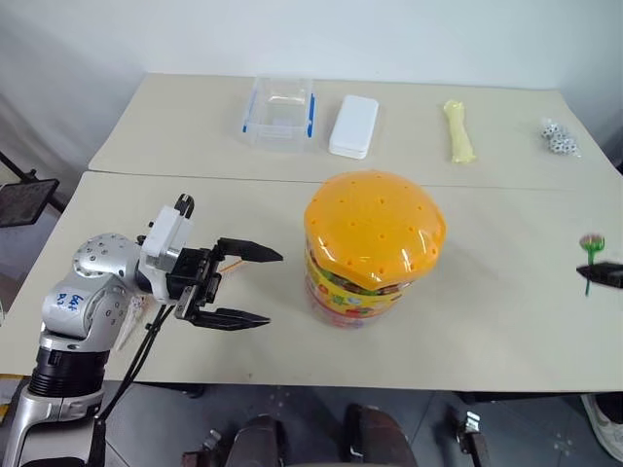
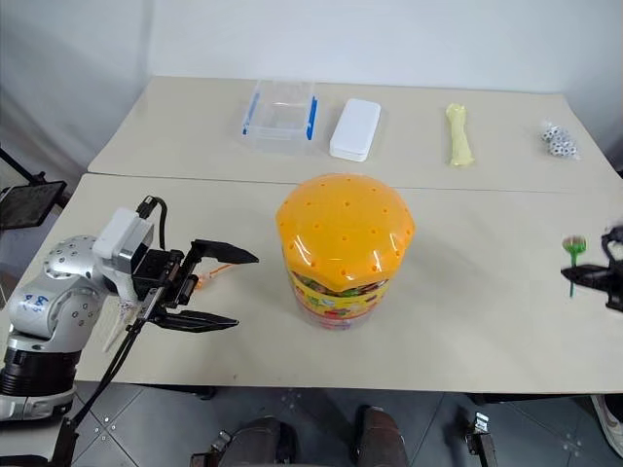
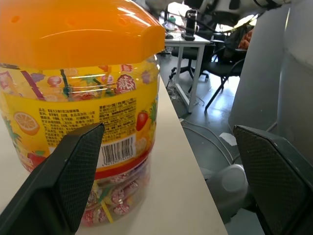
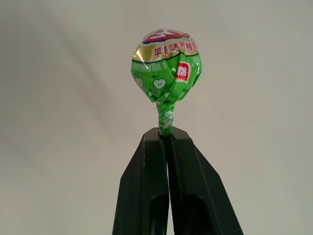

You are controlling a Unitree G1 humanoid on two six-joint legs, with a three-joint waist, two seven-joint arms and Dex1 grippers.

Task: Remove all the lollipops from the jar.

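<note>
The jar (image 1: 375,248), a clear tub with a colourful label and a domed orange lid, stands in the middle of the near table. My left gripper (image 1: 273,288) is open just to its left, fingers level and pointing at it without touching. In the left wrist view the jar (image 3: 73,112) is close ahead, with several wrapped lollipops (image 3: 115,198) showing through its lower wall. A thin orange stick (image 1: 231,265) lies on the table behind the left fingers. Far right, my right gripper (image 4: 166,134) is shut on the stick of a green-wrapped lollipop (image 4: 166,66), held above the table (image 1: 591,243).
On the far table stand a clear box with blue clips (image 1: 279,112), a white lid (image 1: 354,125), a pale yellow elongated object (image 1: 458,131) and a small cluster of pale beads (image 1: 560,138). A seam (image 1: 243,177) divides the two tables. Bare tabletop lies right of the jar.
</note>
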